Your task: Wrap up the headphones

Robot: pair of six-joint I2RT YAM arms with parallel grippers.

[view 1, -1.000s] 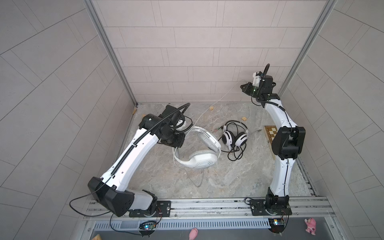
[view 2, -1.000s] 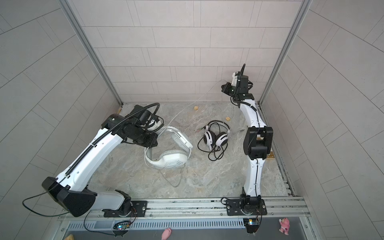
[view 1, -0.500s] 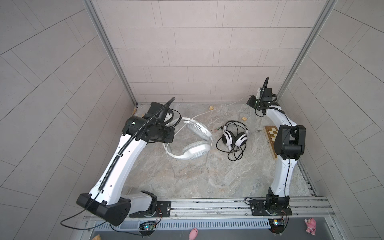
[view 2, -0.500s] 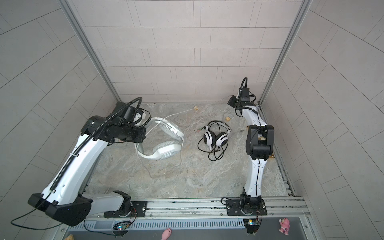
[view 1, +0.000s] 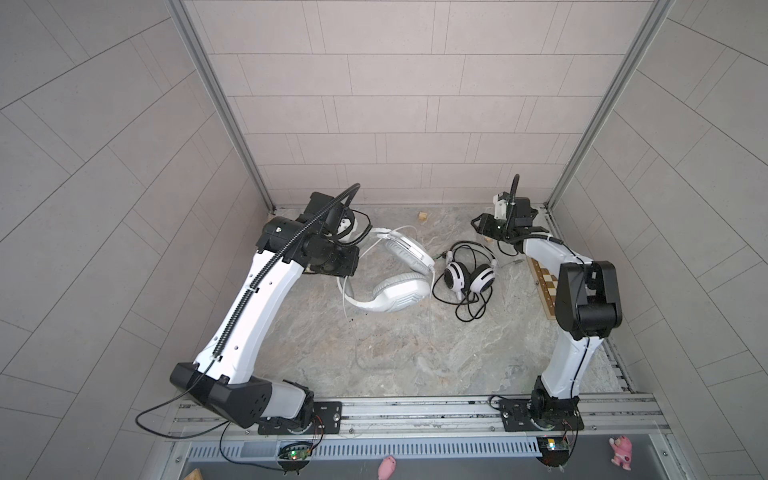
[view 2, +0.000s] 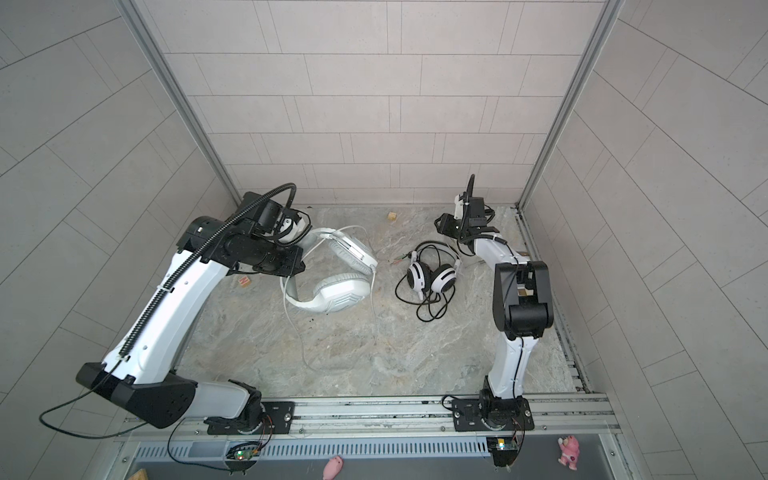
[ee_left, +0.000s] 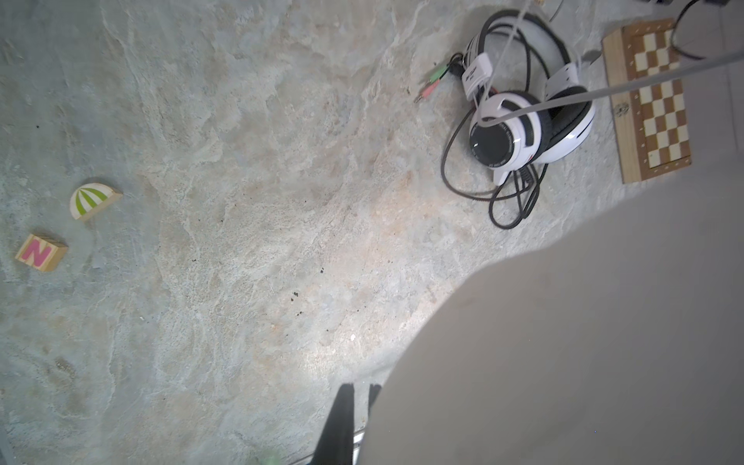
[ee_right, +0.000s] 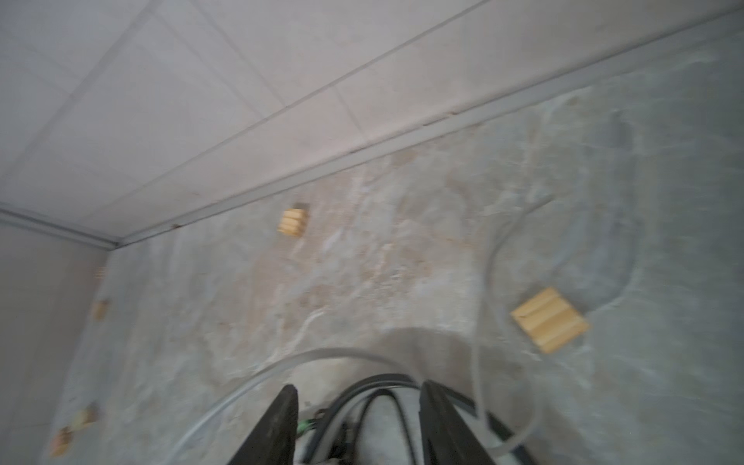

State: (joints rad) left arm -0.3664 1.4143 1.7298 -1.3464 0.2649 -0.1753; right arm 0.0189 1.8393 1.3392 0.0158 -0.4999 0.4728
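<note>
The white headphones (view 1: 399, 291) hang tilted off the floor at centre left, with my left gripper (view 1: 353, 226) shut on their headband end. In the left wrist view they fill the corner as a grey blur (ee_left: 583, 342) beside the near-closed left gripper (ee_left: 361, 388). Their grey cable (view 1: 430, 324) trails loose over the floor. The black-and-white headphones (view 1: 469, 276) lie on the floor with their black cable coiled in front. My right gripper (view 1: 482, 226) hovers just behind them, open. In the right wrist view the right gripper (ee_right: 358, 386) frames the black headband wires, and the grey cable (ee_right: 342, 354) curves past its tips.
A wooden chessboard box (view 1: 548, 286) lies by the right arm's elbow. Small wooden blocks are scattered about: one near the back wall (view 1: 423, 216), an N block (ee_left: 40, 253), a striped half-round (ee_left: 94, 199) and a ridged one (ee_right: 549, 320). Tiled walls close in on three sides.
My right gripper came down from high at the back and opened, letting the grey cable go slack. The left arm swung left, then slightly back, carrying the white headphones.
</note>
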